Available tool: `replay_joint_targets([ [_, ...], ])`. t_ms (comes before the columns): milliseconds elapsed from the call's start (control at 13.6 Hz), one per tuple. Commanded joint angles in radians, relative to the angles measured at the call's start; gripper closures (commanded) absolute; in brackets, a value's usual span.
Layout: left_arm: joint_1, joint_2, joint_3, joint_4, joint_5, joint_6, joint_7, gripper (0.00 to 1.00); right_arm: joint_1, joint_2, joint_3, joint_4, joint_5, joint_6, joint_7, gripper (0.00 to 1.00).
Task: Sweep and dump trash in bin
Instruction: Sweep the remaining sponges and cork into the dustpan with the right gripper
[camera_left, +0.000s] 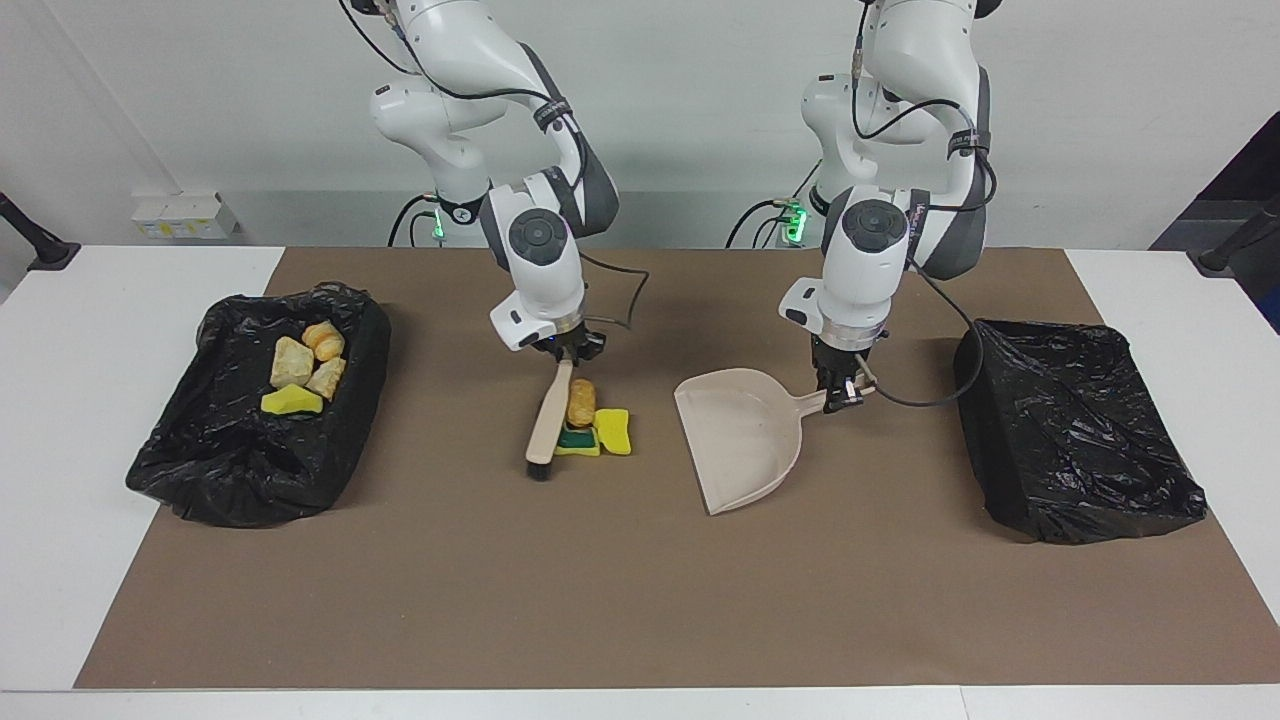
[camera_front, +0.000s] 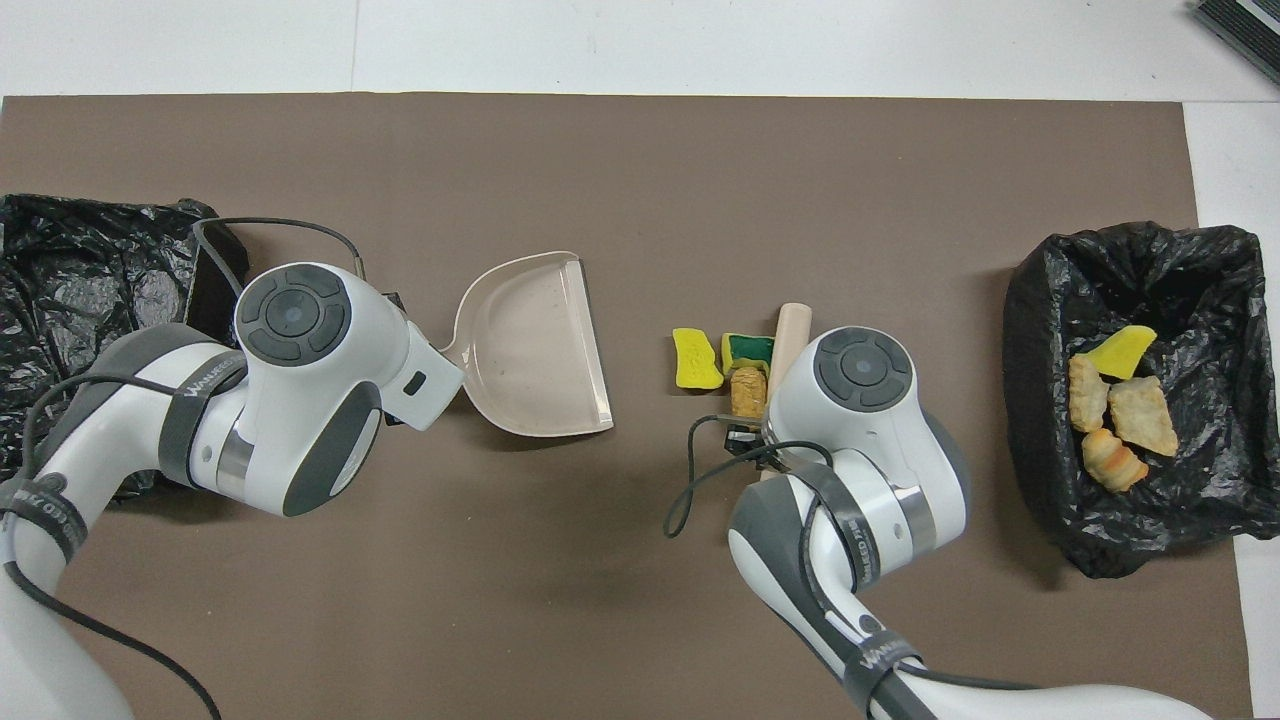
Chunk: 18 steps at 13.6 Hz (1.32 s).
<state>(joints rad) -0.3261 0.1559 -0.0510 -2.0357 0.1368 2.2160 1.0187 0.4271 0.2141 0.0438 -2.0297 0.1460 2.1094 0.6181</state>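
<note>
Fingers of the right gripper (camera_left: 565, 354) are clamped on the handle end of a beige brush with dark bristles (camera_left: 545, 425), which slants down to the brown mat (camera_left: 620, 580) with its bristle end farther from the robots. Three scraps of trash sit bunched against the brush's side that faces the left arm's end of the table: an orange-brown bread-like piece (camera_left: 580, 401), a yellow sponge chunk with a green side (camera_left: 576, 440) touching it, and a plain yellow sponge chunk (camera_left: 613, 430) just beside both, nearest the dustpan. In the overhead view the same cluster shows as the bread-like piece (camera_front: 745, 389), the green-sided chunk (camera_front: 747, 347) and the yellow chunk (camera_front: 696, 357), with the brush's end (camera_front: 790, 330) poking out past the right wrist.

The left gripper (camera_left: 843, 390) is closed on the handle of a beige plastic dustpan (camera_left: 745, 440), whose open mouth faces the scraps; the pan is near them but apart and holds nothing.

At the right arm's end of the table, a bin lined with a black plastic bag (camera_left: 200, 450) holds four more scraps: a yellow sponge chunk (camera_left: 291, 400), two pale beige foam lumps (camera_left: 290, 362) and an orange-brown piece (camera_left: 323, 340). A second black-bagged bin (camera_left: 1075, 440) stands at the left arm's end, with nothing visible inside.
</note>
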Motion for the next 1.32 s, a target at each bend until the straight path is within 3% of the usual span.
replay_joint_targets([
  [0,-0.014,-0.026,0.01,-0.04,0.018,0.022,-0.002,1.0,0.05,0.082,0.001,0.115,0.085,-0.009,0.0,1.0],
  [294,-0.011,-0.024,0.008,-0.038,0.018,0.022,0.0,1.0,0.096,0.117,0.04,0.181,0.122,-0.02,-0.096,1.0],
  [735,0.001,-0.022,0.008,-0.034,0.018,0.022,0.009,1.0,0.098,0.12,0.093,0.258,0.345,-0.057,-0.198,1.0],
  [956,0.002,-0.021,0.008,-0.032,0.018,0.024,0.014,1.0,0.064,0.062,0.081,0.272,0.32,-0.196,-0.199,1.0],
  [1250,0.002,-0.021,0.008,-0.034,0.018,0.022,0.035,1.0,-0.023,-0.027,0.08,0.24,0.19,-0.391,-0.182,1.0],
])
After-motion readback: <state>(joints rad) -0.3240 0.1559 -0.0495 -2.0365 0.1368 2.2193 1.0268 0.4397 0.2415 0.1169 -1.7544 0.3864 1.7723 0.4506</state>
